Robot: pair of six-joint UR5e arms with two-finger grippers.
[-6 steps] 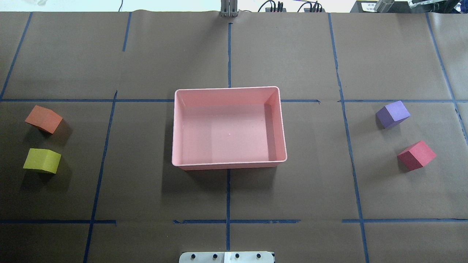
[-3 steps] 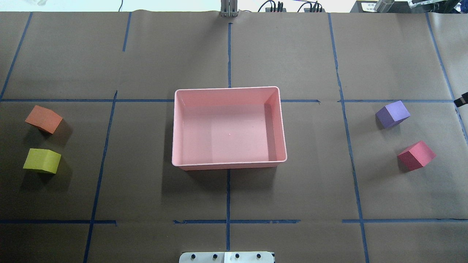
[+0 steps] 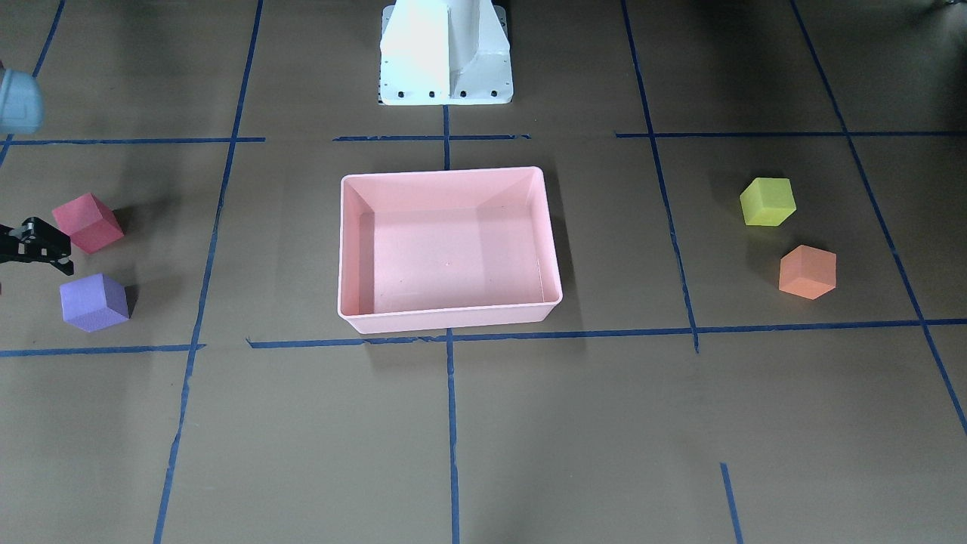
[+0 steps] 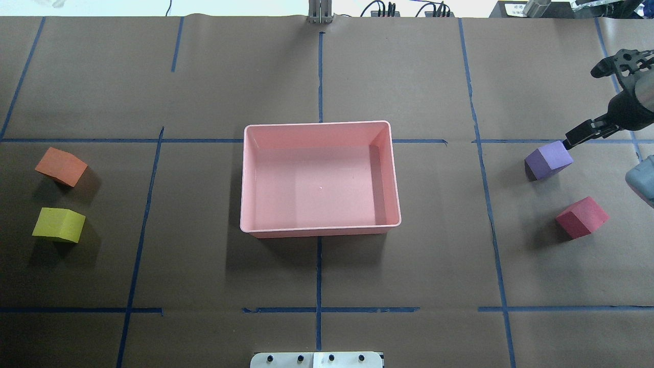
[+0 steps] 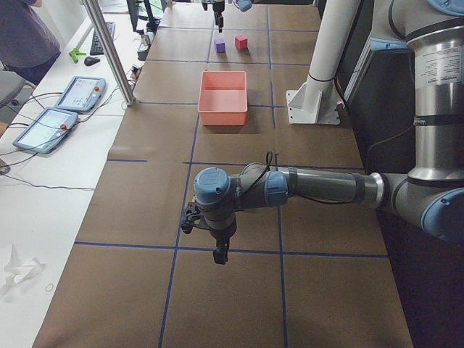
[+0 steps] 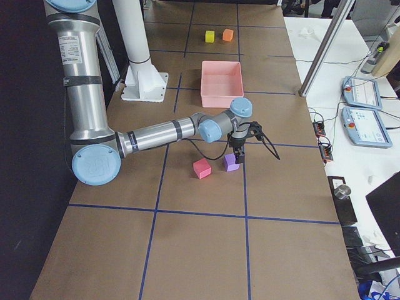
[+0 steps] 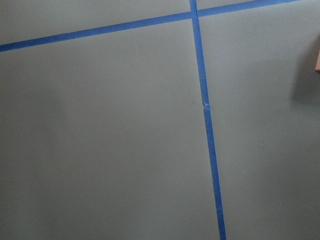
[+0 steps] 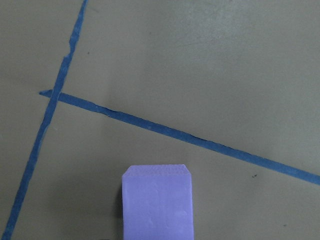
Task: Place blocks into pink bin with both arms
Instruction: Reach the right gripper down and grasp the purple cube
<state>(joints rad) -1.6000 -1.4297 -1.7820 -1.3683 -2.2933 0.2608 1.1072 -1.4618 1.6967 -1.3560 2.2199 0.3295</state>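
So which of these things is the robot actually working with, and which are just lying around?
In the job: pink bin, red block, purple block, orange block, yellow-green block, right gripper, left gripper.
Just about: tablets, blue tape, white stand.

Right gripper (image 3: 41, 246) is cut off by the front view's edge; we see only a black bit just beside the red block (image 3: 88, 222). Right wrist cam crops the purple block (image 8: 157, 202) at the btm edge. Left gripper (image 5: 217, 250) shows only from the table's end, so we can't tell how its jaws stand. Orange sliver (image 7: 318, 61) at the left wrist cam's edge: can't ID it.
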